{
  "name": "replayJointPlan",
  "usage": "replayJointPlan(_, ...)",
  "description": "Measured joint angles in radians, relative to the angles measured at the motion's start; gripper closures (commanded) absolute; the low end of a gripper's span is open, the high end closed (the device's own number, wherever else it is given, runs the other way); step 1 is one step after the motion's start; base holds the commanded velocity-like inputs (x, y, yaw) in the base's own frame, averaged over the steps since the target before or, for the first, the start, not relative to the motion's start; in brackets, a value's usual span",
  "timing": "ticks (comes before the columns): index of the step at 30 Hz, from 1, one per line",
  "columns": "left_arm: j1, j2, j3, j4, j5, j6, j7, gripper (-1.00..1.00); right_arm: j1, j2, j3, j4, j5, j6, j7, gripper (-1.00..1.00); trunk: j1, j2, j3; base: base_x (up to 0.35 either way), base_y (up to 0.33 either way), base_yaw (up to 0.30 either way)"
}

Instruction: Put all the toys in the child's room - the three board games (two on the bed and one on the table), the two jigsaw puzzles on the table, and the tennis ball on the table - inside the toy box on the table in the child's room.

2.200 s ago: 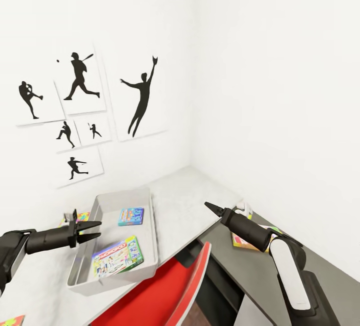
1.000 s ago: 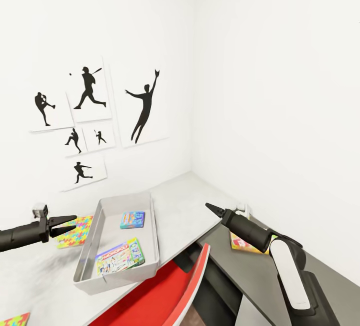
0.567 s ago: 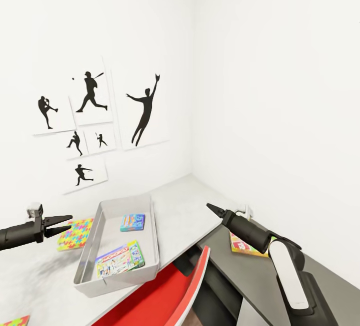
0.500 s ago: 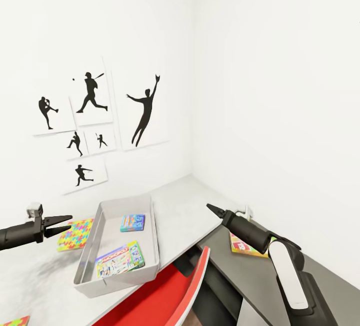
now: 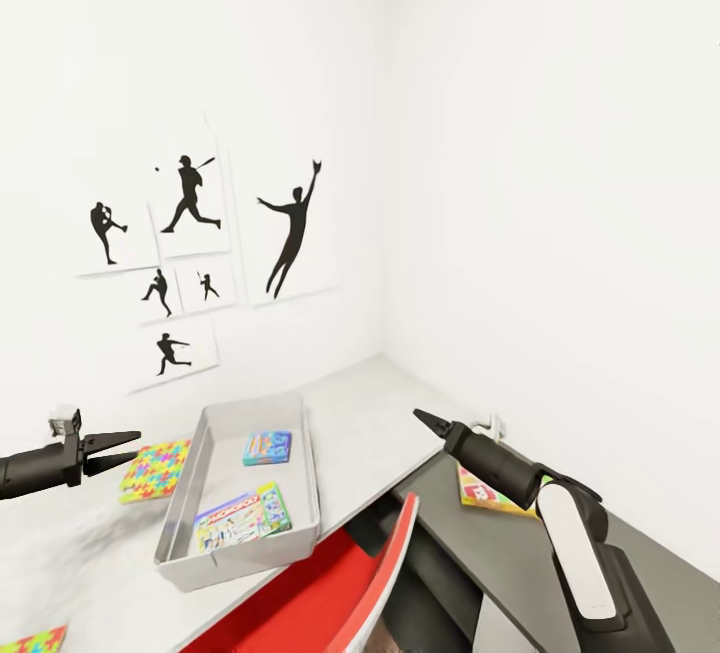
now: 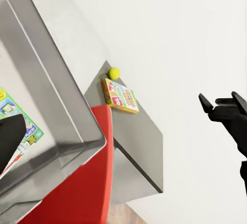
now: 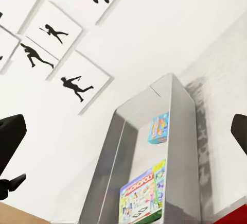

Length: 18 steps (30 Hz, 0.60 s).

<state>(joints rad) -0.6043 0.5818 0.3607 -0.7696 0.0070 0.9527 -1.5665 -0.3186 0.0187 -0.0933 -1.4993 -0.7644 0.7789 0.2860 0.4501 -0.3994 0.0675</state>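
Note:
The grey toy box [image 5: 305,493] stands on the pale table [image 5: 370,413]. Two board games lie inside it, a blue one [image 5: 268,447] and a white-green one [image 5: 238,520]. A jigsaw puzzle [image 5: 155,469] lies flat just left of the box, and another [image 5: 30,641] lies at the table's near left corner. My left gripper [image 5: 133,446] hovers open just left of the first puzzle, holding nothing. My right gripper [image 5: 417,416] hangs open and empty right of the box. A third board game [image 5: 490,495] [image 6: 121,95] and the tennis ball [image 6: 113,73] rest on a lower dark grey surface beneath my right arm.
A red chair [image 5: 340,583] stands against the table's front edge below the box. White walls meet in a corner behind the table. Black sports silhouette pictures [image 5: 190,253] hang on the left wall. The lower dark grey surface [image 5: 520,553] runs along the right wall.
My left gripper has drawn back left, from over the box's left rim to left of the puzzle. The head view has shifted slightly. My right arm has held still.

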Motion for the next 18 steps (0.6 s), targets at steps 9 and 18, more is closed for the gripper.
replayJointPlan(9, 0.0, 0.001, 0.0, 0.0, -0.001, 0.0, 0.0, -1.0, 0.0, 0.0, -0.022, 0.001, -0.002, 0.001, 0.0, -1.0, 0.0, 0.0, 0.014, -0.051, 0.0, 0.0)
replayJointPlan(18, 0.0, 0.001, 0.0, 0.001, -0.001, 0.0, 0.0, -1.0, 0.0, 0.001, -0.026, 0.0, 0.001, 0.0, 0.0, -1.0, 0.0, 0.0, 0.023, -0.001, 0.0, 0.0)
